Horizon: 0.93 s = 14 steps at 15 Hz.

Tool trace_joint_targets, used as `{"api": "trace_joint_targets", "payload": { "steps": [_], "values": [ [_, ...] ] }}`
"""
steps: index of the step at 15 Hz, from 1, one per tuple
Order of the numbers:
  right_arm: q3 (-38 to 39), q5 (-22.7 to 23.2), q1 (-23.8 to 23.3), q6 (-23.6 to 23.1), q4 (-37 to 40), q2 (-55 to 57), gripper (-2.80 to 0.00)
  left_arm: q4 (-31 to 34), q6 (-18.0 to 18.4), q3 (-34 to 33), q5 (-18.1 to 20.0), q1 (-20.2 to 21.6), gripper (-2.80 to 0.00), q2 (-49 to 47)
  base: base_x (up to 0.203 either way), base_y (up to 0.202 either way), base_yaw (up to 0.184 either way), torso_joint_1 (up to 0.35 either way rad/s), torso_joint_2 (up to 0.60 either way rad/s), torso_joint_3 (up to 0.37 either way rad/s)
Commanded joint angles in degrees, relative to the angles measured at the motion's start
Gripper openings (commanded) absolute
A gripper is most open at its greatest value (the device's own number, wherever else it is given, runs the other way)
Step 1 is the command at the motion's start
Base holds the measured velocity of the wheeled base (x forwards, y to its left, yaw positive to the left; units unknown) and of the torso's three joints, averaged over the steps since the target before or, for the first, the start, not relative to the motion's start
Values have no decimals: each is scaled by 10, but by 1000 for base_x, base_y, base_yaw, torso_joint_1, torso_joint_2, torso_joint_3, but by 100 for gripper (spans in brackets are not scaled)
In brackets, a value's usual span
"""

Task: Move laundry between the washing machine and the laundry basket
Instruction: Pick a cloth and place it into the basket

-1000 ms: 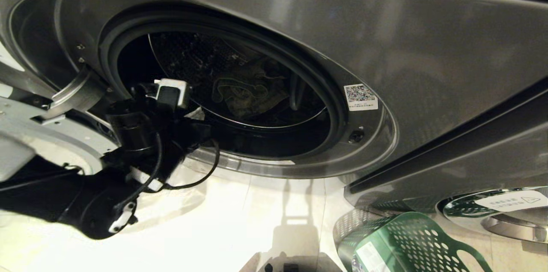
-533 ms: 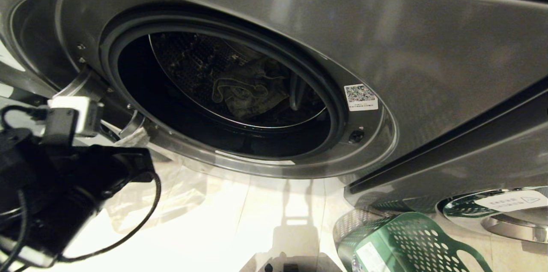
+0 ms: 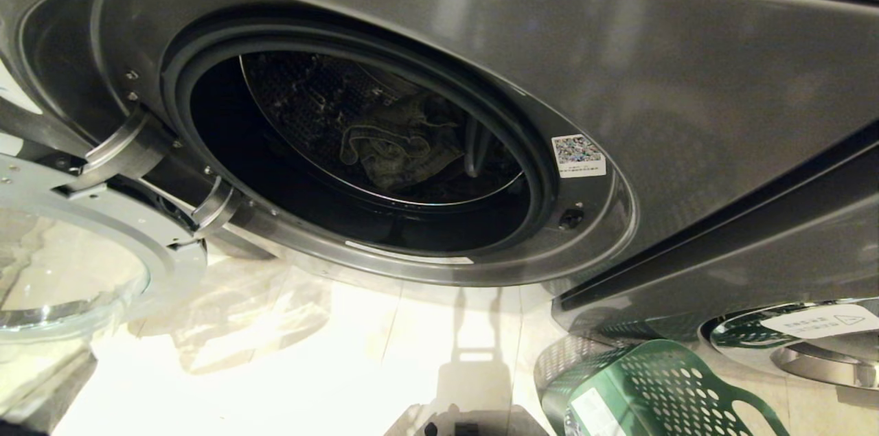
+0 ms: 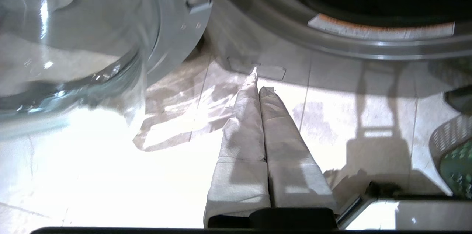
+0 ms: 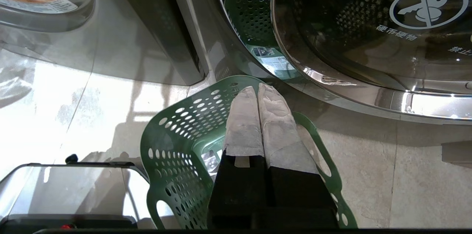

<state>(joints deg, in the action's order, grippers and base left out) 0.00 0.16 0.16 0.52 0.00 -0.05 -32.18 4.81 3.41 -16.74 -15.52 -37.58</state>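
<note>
Down by the washing machine (image 3: 618, 79), below its open door (image 4: 110, 24): left gripper (image 4: 260, 90) pinched shut on nothing, hovering over bare floor. Right gripper (image 5: 258, 90) also closed and empty, parked over the green laundry basket (image 5: 173, 145) just beside the machine. Laundry (image 3: 391, 147) sitting deep in the drum. Looks like between grabs; next up probably opening the fingers and reaching through the porthole for that cloth.

We see a dark grey washer (image 3: 687, 79), a green basket (image 5: 177, 142) dotted with holes, pale floor tiles (image 4: 110, 182), and grey-wrapped fingers (image 5: 274, 127).
</note>
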Motion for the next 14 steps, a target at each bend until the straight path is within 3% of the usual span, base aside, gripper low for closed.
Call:
{"api": "trace_joint_targets", "payload": {
  "steps": [1,3,5,7,8,12,14],
  "values": [
    [0,0,0,0,0,0,-280,62,4,-18,17,34,-280,139,0,0,0,0,0,0],
    [0,-1,0,1,0,0,-280,158,8,-27,33,62,-280,211,0,0,0,0,0,0],
    [0,-1,0,1,0,0,-280,248,9,-31,55,89,-280,215,0,0,0,0,0,0],
    [0,0,0,1,0,0,-280,306,18,-26,152,155,-280,232,0,0,0,0,0,0],
    [0,0,0,0,0,0,-280,313,37,-30,180,171,-280,249,0,0,0,0,0,0],
    [0,0,0,0,0,0,-280,335,44,-31,189,160,-280,366,0,0,0,0,0,0],
    [0,0,0,1,0,0,-280,345,21,-29,186,158,-280,377,0,0,0,0,0,0]
  ]
}}
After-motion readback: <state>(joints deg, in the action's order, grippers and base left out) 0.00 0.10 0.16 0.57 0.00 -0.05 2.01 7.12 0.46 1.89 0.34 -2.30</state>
